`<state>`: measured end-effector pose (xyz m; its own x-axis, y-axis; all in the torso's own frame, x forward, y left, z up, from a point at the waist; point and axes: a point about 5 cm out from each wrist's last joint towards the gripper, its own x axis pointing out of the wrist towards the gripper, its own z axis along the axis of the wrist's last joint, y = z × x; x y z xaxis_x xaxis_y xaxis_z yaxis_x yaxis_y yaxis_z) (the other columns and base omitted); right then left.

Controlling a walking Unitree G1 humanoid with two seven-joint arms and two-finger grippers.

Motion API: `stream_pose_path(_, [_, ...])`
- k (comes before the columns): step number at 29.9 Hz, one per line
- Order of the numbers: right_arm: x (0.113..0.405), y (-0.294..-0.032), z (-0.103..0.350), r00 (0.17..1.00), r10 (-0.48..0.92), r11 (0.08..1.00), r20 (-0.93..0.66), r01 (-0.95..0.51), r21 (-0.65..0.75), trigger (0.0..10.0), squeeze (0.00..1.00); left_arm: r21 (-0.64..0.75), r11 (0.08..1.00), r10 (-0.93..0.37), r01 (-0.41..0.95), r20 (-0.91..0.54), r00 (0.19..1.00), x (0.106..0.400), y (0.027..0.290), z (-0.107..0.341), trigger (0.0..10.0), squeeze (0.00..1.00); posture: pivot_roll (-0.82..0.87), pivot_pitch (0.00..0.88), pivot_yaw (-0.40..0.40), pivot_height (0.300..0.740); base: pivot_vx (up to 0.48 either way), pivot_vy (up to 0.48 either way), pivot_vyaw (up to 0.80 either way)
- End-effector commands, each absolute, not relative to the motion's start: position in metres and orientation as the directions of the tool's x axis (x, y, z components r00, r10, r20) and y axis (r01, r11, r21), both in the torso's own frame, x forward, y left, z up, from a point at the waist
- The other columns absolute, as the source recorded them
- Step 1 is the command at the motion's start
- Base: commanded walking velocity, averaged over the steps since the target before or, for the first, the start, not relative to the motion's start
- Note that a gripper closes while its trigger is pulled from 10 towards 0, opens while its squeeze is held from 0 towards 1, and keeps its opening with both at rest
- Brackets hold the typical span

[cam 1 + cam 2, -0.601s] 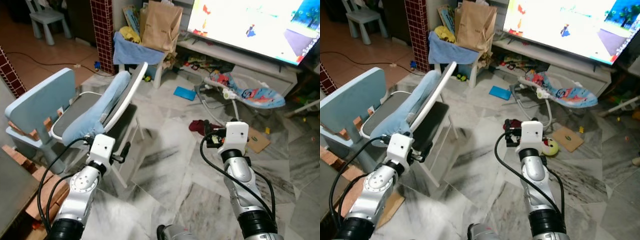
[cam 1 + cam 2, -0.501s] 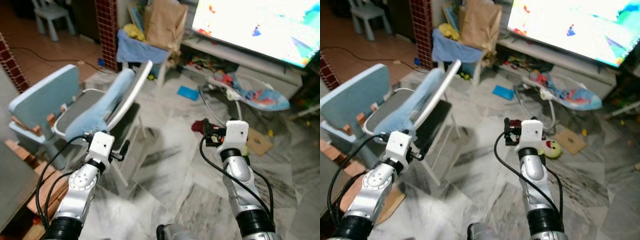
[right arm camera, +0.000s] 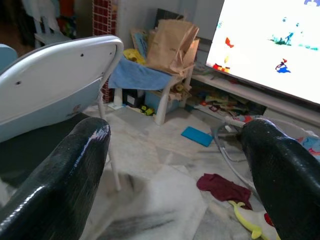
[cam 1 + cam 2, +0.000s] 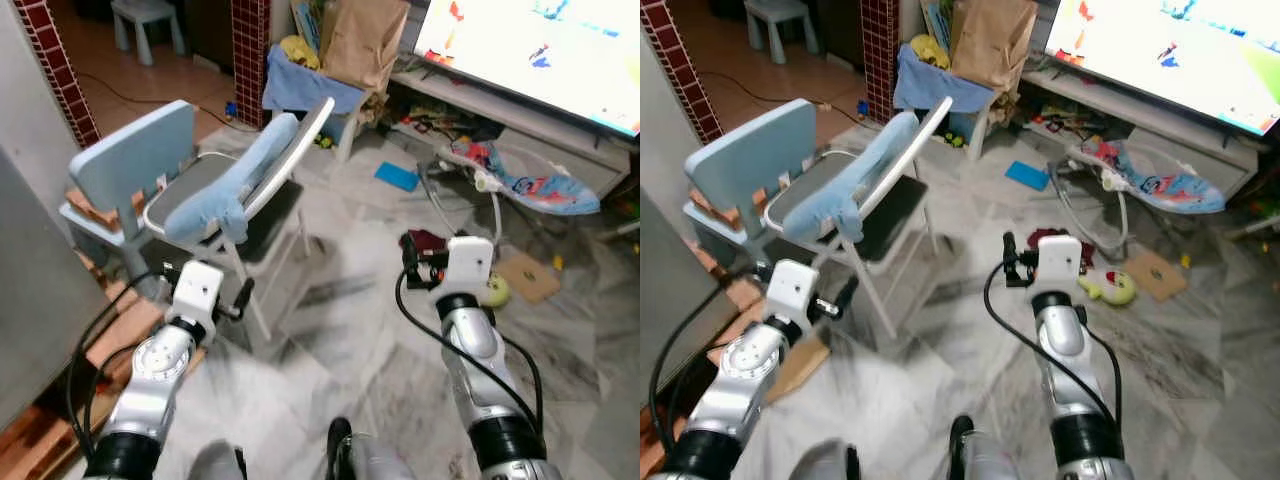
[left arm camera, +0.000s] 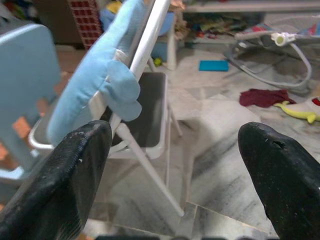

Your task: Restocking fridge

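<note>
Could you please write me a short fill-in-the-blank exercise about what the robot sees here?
1. Both the left pincer and the right pincer hold nothing, and their fingers are spread ____.
2. A light blue cushion is draped over the back of the folding ____.
3. The brown paper bag stands on a stool covered by a ____ cloth.
4. The dark red cloth lies on the marble ____.

Missing words: open; chair; blue; floor

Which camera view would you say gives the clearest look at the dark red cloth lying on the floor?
The left wrist view: the dark red cloth lies whole and unblocked on the marble floor. The right wrist view also shows it. In both eye views the right gripper partly hides it.
</note>
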<state>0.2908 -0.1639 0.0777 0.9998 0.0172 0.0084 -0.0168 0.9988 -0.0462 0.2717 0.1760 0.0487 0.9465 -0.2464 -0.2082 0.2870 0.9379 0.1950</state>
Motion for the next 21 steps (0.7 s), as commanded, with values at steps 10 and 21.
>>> stream_pose_path(10, [0.290,-0.150,0.070,0.992,0.116,0.992,-0.058,-0.119,-0.034,10.0,0.00,0.197,0.937,-0.242,0.287,-0.225,0.944,0.272,0.172,0.045,10.0,0.00,0.01,0.000,-0.070,0.740,-0.423,0.000,0.00])
stream_pose_path(21, [0.285,-0.156,0.069,0.994,0.107,0.994,-0.035,-0.107,0.019,10.0,0.00,0.231,0.950,-0.165,0.208,-0.193,0.967,0.273,0.184,0.048,10.0,0.00,0.01,0.000,-0.051,0.740,-0.222,0.000,0.00])
